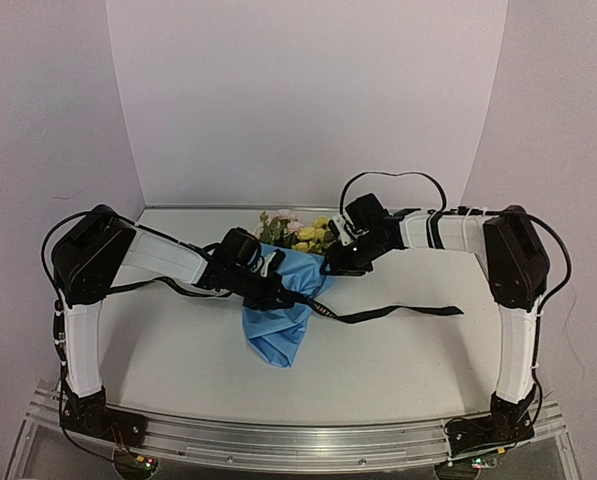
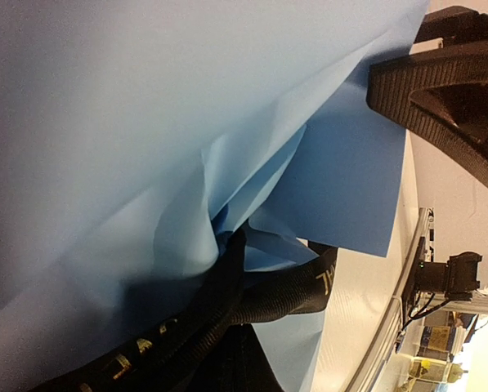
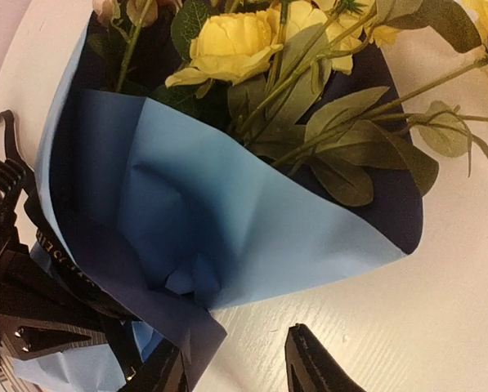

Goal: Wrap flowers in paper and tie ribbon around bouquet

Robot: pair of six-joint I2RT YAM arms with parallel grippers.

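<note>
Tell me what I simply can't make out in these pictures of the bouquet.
Lower stems of the flowers: right wrist view, hidden inside the paper.
Lettering on the ribbon: too small in the top view, blurred in the left wrist view.
Whether the left gripper holds anything: its own body covers it from above; paper fills the left wrist view.

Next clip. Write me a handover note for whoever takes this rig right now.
Left claw: shut at the waist of the paper cone; what it pinches is unclear.
Right claw: open, by the flowers, holding nothing.
Things: paper wrapped as a cone round the flower stems; ribbon crosses the waist, one end trailing toward the right arm.
Done: wrapping.
To do: no knot visible; tie the ribbon.
</note>
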